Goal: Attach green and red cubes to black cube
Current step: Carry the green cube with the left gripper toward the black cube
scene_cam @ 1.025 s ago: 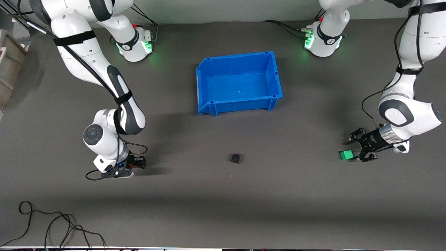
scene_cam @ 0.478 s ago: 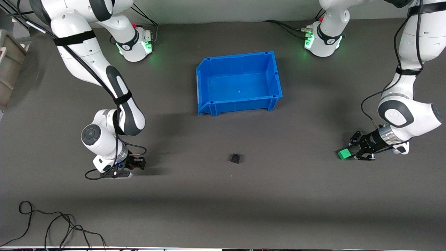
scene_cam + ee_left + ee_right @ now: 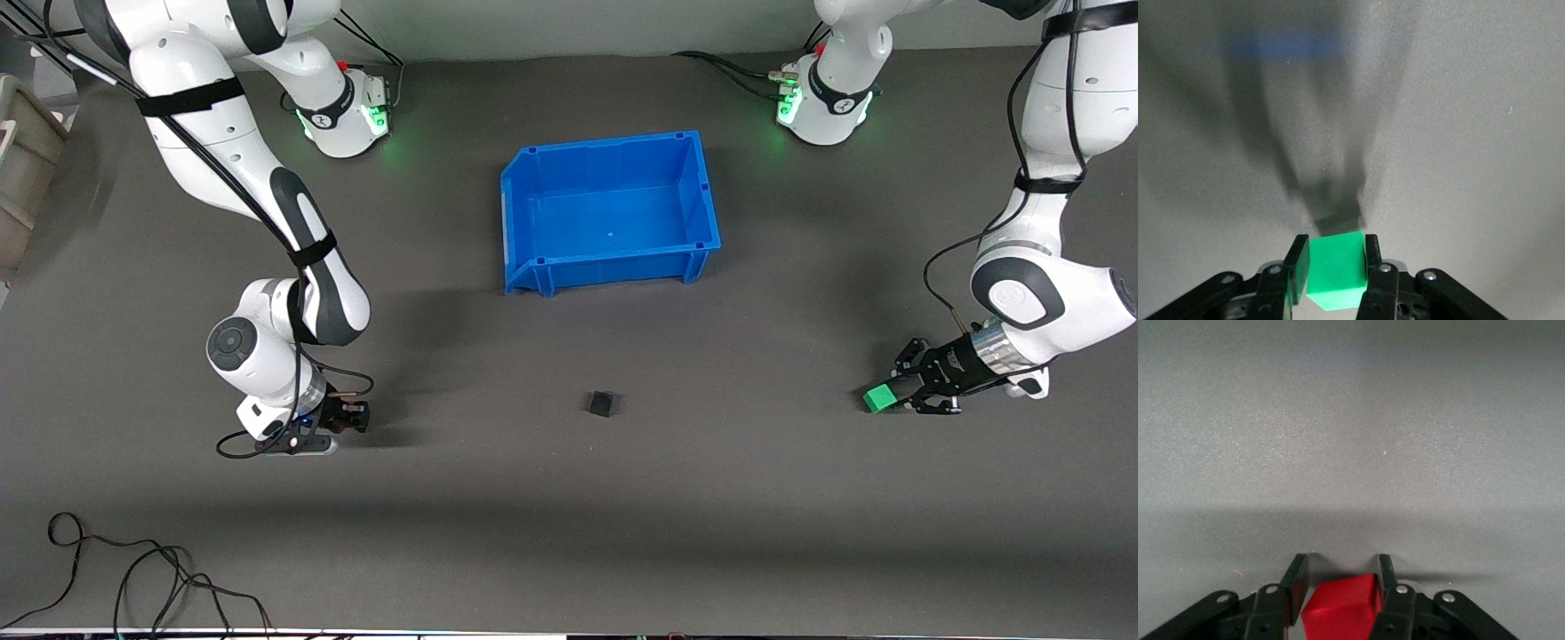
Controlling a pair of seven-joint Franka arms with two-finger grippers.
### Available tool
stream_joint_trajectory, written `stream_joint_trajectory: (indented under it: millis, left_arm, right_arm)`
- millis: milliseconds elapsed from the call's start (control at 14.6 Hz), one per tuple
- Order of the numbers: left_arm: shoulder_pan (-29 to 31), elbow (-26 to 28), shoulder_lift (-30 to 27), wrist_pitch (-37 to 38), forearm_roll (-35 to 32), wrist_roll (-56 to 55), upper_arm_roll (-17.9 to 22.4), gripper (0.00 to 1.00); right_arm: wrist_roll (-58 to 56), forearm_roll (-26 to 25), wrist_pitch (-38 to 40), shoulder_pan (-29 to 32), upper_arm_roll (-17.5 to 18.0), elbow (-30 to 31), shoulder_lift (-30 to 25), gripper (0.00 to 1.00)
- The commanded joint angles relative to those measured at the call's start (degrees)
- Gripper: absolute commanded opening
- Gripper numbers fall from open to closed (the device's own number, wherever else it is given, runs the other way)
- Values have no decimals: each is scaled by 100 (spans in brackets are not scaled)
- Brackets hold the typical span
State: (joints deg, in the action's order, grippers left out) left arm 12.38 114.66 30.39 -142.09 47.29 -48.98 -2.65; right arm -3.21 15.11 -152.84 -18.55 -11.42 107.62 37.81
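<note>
The black cube (image 3: pixel 602 404) lies alone on the dark table, nearer the front camera than the blue bin (image 3: pixel 613 267). My left gripper (image 3: pixel 896 396) is low over the table at the left arm's end, shut on the green cube (image 3: pixel 878 399). The left wrist view shows the green cube (image 3: pixel 1336 270) clamped between both fingers, its shadow on the table just ahead. My right gripper (image 3: pixel 348 418) is down at the table at the right arm's end. In the right wrist view, the red cube (image 3: pixel 1341 612) sits tilted between its fingers. The red cube is hidden in the front view.
The open blue bin stands mid-table toward the robots' bases and shows as a blue streak (image 3: pixel 1281 45) in the left wrist view. A loose black cable (image 3: pixel 133 573) lies at the table's near edge by the right arm's end. A beige container (image 3: pixel 22 169) stands off the table's edge.
The left gripper's fingers closed on the green cube, and hand and cube shifted slightly toward the black cube. The right gripper barely moved.
</note>
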Motion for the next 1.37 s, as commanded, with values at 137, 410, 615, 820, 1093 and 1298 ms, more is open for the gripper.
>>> stream_joint_trajectory:
  millis: [137,410,615,820,1093,1298]
  left_arm:
    - [-139,-128,-103,225,61,-217,-112,36]
    - [-306,-322,-173,910,-18,-235,-130,36]
    - [-770,-348,-235,911,0,-314,-139,32]
    - [-1324,-418,-182,832,52,-988,-139,21]
    - [-1984,-935,63,814,61,-1614,-139,18]
    - [-2423,-1428,458,736,52,-1861,-139,16]
  right_arm:
    - [-259,194,17,0,8,-74,95,35]
    - [-224,203,26,9,8,-83,87,0]
    - [397,325,43,-52,8,-65,-27,0]
    - [1137,335,569,-53,8,-100,-317,0]
    - [2110,659,1149,-70,-1,-179,-686,0]
    - [4697,643,1887,-298,-1,-687,-722,0]
